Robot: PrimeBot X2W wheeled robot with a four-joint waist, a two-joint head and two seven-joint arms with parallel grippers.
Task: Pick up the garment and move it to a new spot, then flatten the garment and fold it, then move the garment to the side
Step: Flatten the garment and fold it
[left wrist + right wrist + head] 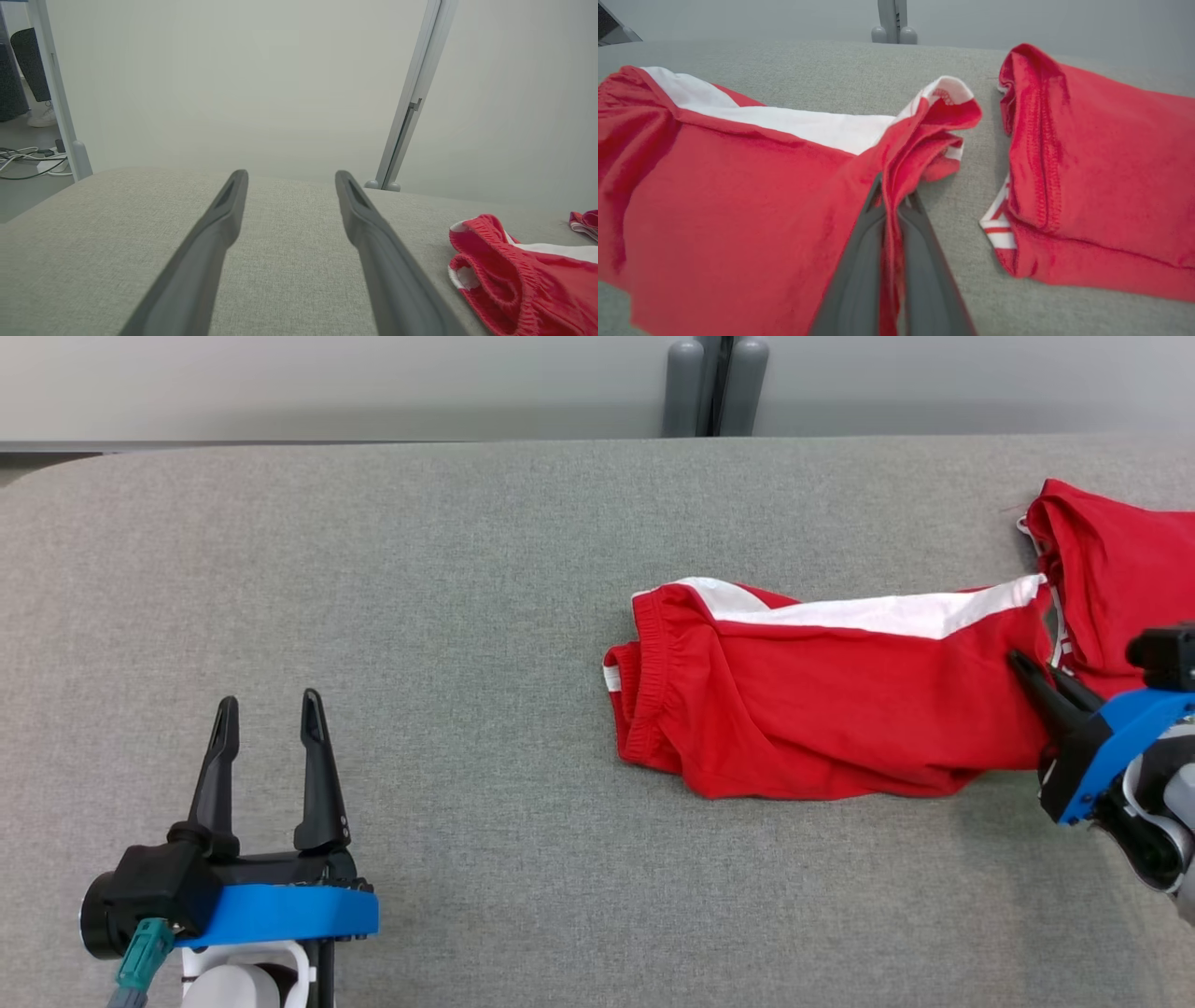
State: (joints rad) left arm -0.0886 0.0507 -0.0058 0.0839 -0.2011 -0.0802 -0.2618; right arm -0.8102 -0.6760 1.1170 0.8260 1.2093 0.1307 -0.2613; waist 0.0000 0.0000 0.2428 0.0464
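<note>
The garment (822, 709) is a pair of red shorts with a white side stripe, lying crumpled on the grey padded table (373, 569), right of centre. My right gripper (1036, 677) is shut on its right-hand edge; in the right wrist view a fold of the garment (714, 196) is pinched between the dark fingers of this gripper (894, 191). My left gripper (269, 702) stands open over bare table at the lower left, well away from the cloth. In the left wrist view the fingers of that gripper (290, 176) are spread with nothing between them, and the garment's elastic waistband (514, 280) lies to the right.
A second red garment (1120, 569) lies folded at the table's far right, just beyond the held edge (1101, 177). A grey post (714, 383) rises behind the table's back edge. Cables (23, 158) lie on the floor past the table's left end.
</note>
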